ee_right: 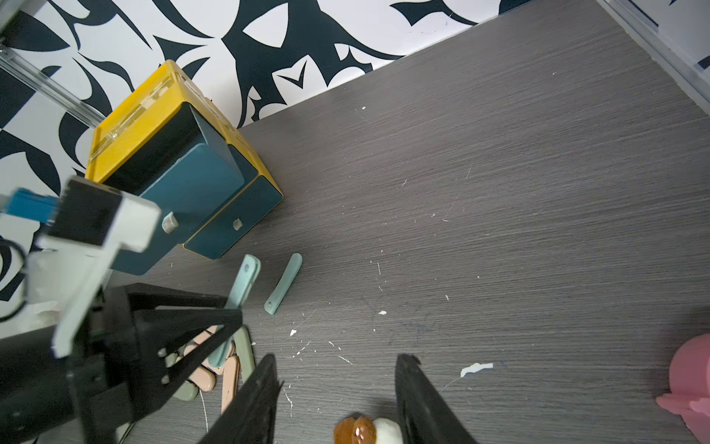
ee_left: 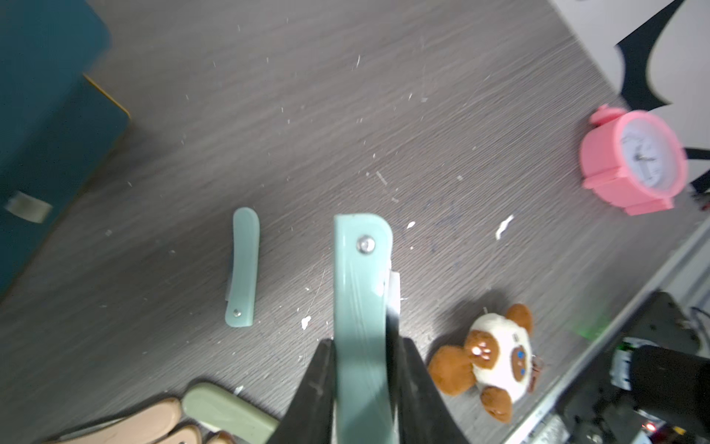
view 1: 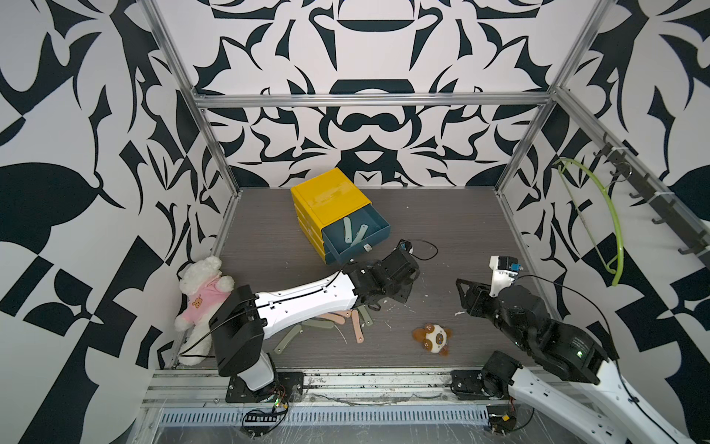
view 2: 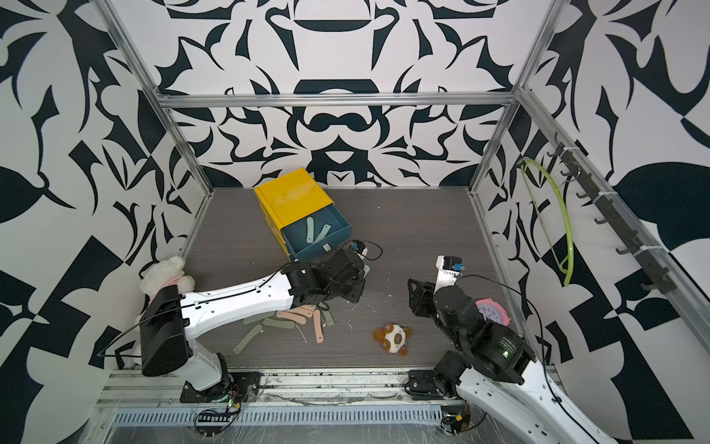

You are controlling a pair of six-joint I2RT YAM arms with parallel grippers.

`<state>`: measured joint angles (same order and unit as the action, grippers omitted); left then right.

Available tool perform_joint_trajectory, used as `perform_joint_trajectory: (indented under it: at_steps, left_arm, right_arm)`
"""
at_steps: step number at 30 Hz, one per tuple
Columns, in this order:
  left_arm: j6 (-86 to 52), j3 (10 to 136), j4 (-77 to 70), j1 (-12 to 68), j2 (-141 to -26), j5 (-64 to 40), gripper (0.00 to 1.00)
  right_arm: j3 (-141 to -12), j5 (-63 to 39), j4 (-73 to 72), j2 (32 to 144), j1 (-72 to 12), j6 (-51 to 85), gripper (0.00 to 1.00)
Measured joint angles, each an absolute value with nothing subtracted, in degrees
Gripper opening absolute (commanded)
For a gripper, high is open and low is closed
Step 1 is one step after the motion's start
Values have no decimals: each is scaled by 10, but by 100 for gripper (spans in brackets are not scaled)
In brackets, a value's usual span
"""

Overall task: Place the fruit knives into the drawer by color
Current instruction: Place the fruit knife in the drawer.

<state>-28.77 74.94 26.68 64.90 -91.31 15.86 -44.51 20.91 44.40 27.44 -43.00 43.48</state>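
A teal knife [ee_left: 359, 292] is clamped in the left fingers [ee_left: 315, 388] just near of the open top drawer [view 1: 353, 251], where other teal knives [view 1: 347, 228] lie. The carry is judged in hand, and a lift over the drawer's front wall, then release, is called for. The left arm [view 1: 307, 298] is stretched low over the pile [view 1: 345, 321]; the right fingers [ee_right: 257, 399] are part-open and empty at near right.

Yellow cabinet [view 1: 328, 198], top drawer [view 1: 359, 246] open, two teal knives [view 1: 347, 230] inside; third teal knife [ee_left: 359, 300] clamped in left gripper [ee_left: 367, 342]; fourth teal knife [ee_left: 243, 269] flat on table [view 1: 442, 230]; peach and olive knives [view 1: 357, 326] heaped.
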Motion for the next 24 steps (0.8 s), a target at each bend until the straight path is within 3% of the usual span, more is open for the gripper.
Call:
perform_joint_trajectory:
  at_steps: [10, 17, 24]
  left_arm:
    - [-232, 827, 307, 620, -844, 198, 18]
    - [-186, 878, 328, 496, -836, 197, 19]
    - [-166, 916, 336, 398, -897, 155, 18]
  right_arm:
    - [-445, 209, 443, 281, -430, 435, 52]
    - [-445, 208, 443, 286, -430, 436, 52]
    - [-445, 208, 442, 286, -430, 436, 52]
